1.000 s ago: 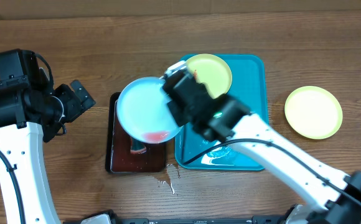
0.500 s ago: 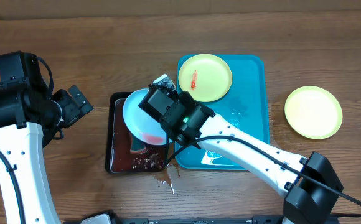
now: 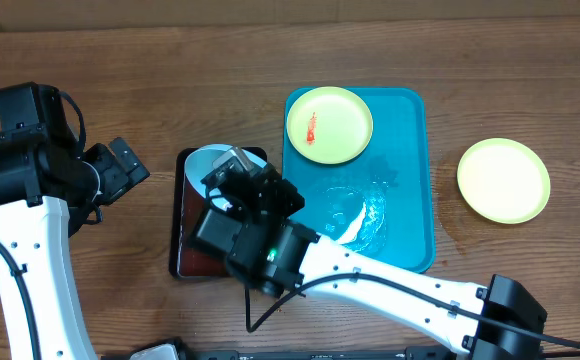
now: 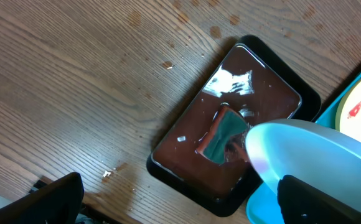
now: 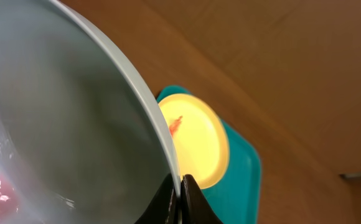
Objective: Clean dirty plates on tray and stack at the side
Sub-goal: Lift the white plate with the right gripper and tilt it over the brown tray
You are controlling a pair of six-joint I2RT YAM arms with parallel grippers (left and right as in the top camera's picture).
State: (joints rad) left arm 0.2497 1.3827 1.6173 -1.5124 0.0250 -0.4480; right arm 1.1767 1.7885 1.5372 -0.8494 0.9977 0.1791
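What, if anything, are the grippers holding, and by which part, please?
The right gripper holds the pale blue plate by its rim, pinched between its fingers; the left gripper holds nothing.

First plate (image 3: 202, 160) sits above small tray (image 3: 182, 232), left of large tray (image 3: 410, 200). Second plate (image 3: 330, 125) in large tray's far-left corner. Third plate (image 3: 503, 180) on table (image 3: 120, 80), right of it.

A pale blue-white plate (image 3: 202, 166) is held tilted just left of the teal tray (image 3: 405, 215), and a red smear is seen near its lower edge. A pale yellow-green plate (image 3: 330, 125) marked with a red streak is laid flat in the tray's far left corner. A second yellow-green plate (image 3: 503, 180), unmarked, is set flat well to the tray's right.
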